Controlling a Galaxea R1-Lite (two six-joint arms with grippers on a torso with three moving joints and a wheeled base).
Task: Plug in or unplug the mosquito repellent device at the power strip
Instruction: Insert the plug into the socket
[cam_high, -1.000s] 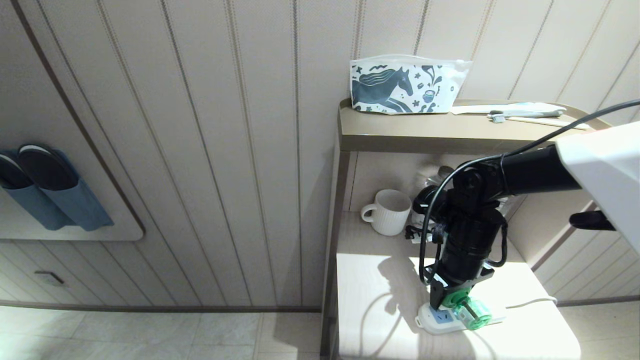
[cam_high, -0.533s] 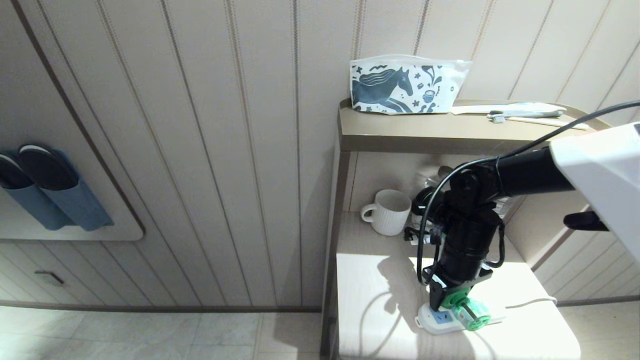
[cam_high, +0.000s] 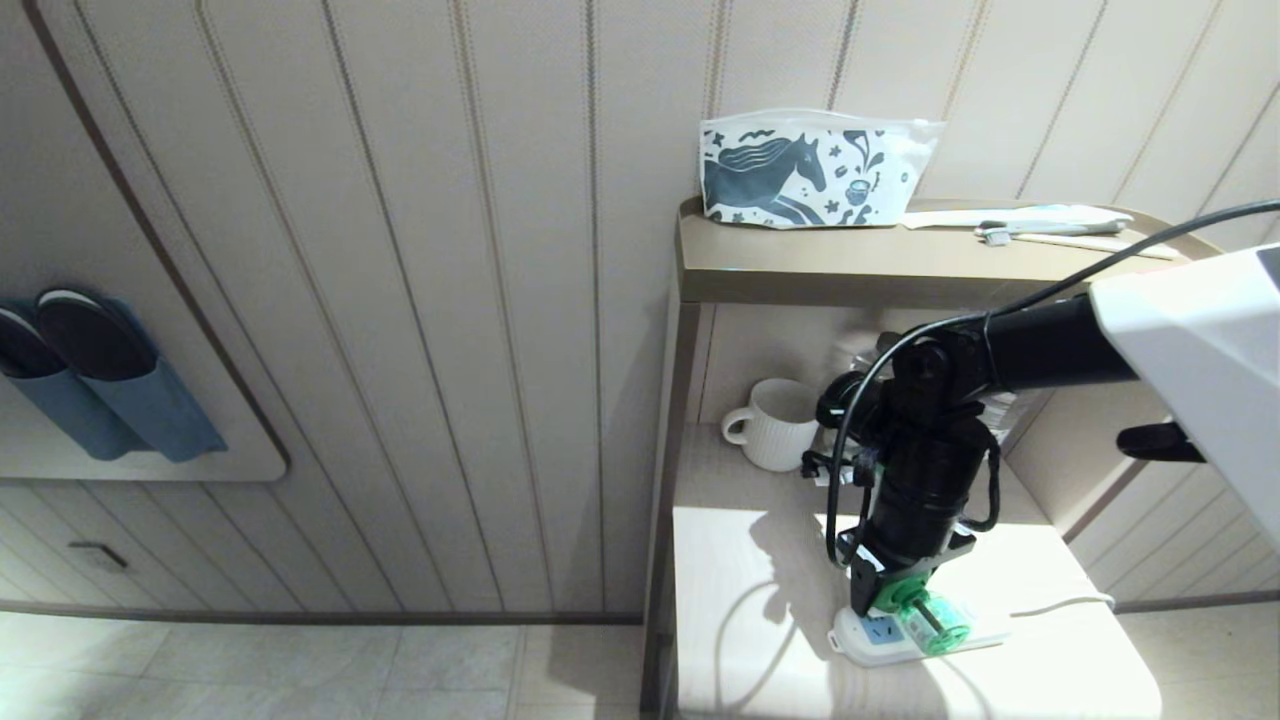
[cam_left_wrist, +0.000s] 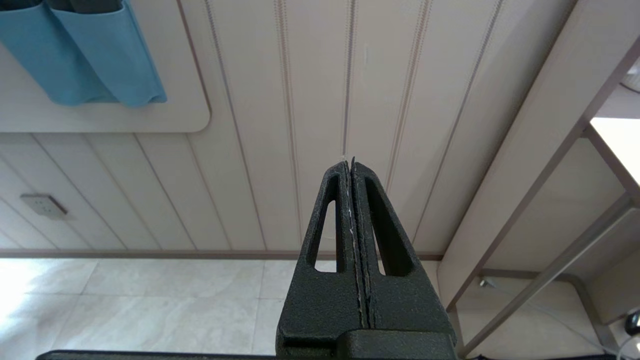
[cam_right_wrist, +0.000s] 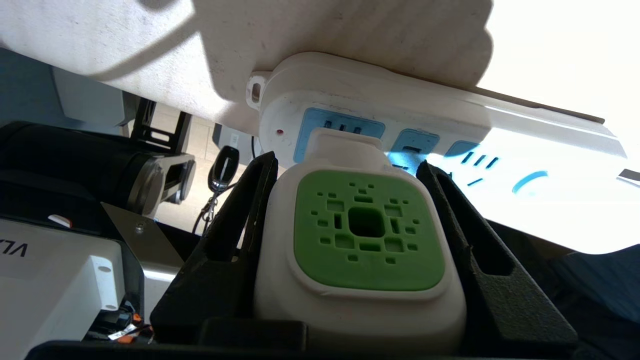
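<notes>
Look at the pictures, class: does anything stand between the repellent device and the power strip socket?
Nothing visible does. The right gripper is shut on the mosquito repellent device, whose plug end sits right at the end socket of the power strip. The mug stands farther back. The left gripper is parked elsewhere.

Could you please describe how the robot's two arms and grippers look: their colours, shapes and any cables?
The right arm is a black tube leaving a white angular shell, ending in a thick black cylindrical wrist. Thin black cables loop beside that wrist. The right gripper has two matte black, rough-textured wedge fingers. The left gripper has the same black tapered fingers, each with a long triangular cut-out.
</notes>
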